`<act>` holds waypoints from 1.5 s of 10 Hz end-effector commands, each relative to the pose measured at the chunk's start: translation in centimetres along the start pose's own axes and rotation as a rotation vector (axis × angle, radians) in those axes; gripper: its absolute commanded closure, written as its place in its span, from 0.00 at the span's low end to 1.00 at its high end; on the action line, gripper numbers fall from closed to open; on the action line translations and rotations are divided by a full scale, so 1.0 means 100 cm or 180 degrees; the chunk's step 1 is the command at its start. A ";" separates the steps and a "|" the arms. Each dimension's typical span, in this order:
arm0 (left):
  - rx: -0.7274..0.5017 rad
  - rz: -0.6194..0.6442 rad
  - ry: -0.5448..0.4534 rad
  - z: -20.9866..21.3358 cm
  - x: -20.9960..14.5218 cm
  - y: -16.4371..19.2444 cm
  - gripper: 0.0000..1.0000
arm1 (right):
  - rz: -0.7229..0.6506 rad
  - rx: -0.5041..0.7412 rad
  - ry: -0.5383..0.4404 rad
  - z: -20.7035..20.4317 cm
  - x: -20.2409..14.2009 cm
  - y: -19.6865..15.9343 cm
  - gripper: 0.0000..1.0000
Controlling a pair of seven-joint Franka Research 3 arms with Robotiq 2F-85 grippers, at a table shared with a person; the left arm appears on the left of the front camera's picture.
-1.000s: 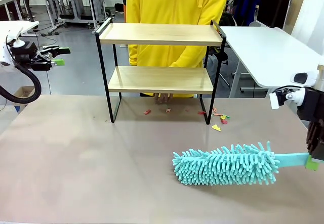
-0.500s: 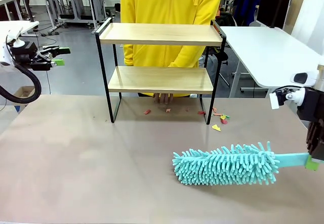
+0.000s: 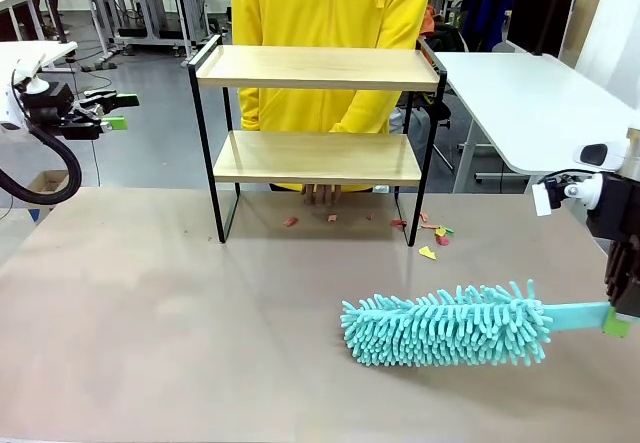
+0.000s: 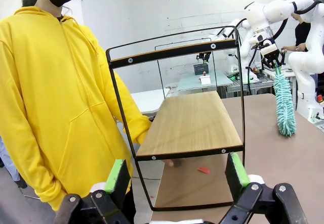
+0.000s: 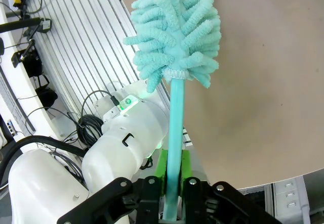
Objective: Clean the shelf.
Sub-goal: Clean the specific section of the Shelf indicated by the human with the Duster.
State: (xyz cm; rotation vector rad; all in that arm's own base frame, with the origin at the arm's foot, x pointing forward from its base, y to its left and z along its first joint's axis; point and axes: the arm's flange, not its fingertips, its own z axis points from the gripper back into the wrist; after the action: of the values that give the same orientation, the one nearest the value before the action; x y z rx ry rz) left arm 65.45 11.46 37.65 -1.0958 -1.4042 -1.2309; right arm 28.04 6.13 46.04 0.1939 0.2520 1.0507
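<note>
Only the person (image 3: 330, 23) has shifted, a little toward the tabletop's left edge. Both arms, the duster and the shelf stand as they did a second ago.

**Present state**
- The shelf (image 3: 316, 68) stands at the far edge of the tabletop (image 3: 150, 313), about midway along it. Both boards look bare.
- The right gripper (image 3: 618, 321) is clamped tight on the duster's handle, short of its end. The duster (image 3: 450, 325) lies level near the right edge, with its head pointing toward the left edge. You cannot tell whether the head rests on the tabletop or hangs just above it.
- The left gripper (image 3: 112, 110) stands wide and empty, beyond the left edge and facing the end of the shelf.
- Small coloured scraps (image 3: 432, 233) lie on the tabletop by the shelf's right legs.
- The person's hand (image 3: 322, 194) rests at the far edge, under the lower board.

**Hazards**
1. Grip slip. You hold the handle short of its tip, so pressing the head on a board could twist the handle between the pads.
2. Snagging. The fringe could catch a raised end rail or the thin frame. The shelf looks light, and a sideways drag could slide or tip it toward the person.
3. Contact with the hand. Sweeping under the lower board brings the head close to it.
4. No bracing. Nothing steadies the shelf while the left gripper stays off the tabletop.
</note>
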 end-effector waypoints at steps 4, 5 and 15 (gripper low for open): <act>-0.0008 -0.0014 0.0002 0.000 0.004 -0.001 0.00 | -0.0722 -0.0015 -0.0482 0.015 0.075 0.037 0.87; -0.0008 -0.0014 0.0002 0.000 0.004 -0.001 0.00 | -0.0986 0.0032 -0.0591 0.017 0.102 0.050 0.87; -0.0008 -0.0014 0.0002 0.000 0.004 -0.001 0.00 | -0.1575 -0.0050 -0.1112 -0.003 0.232 0.092 0.87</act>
State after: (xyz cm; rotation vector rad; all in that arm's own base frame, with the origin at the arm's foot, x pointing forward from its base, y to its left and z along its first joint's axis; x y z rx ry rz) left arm 65.45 11.46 37.63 -1.0960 -1.4040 -1.2306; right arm 31.66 31.46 45.18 0.2959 -0.0141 0.5102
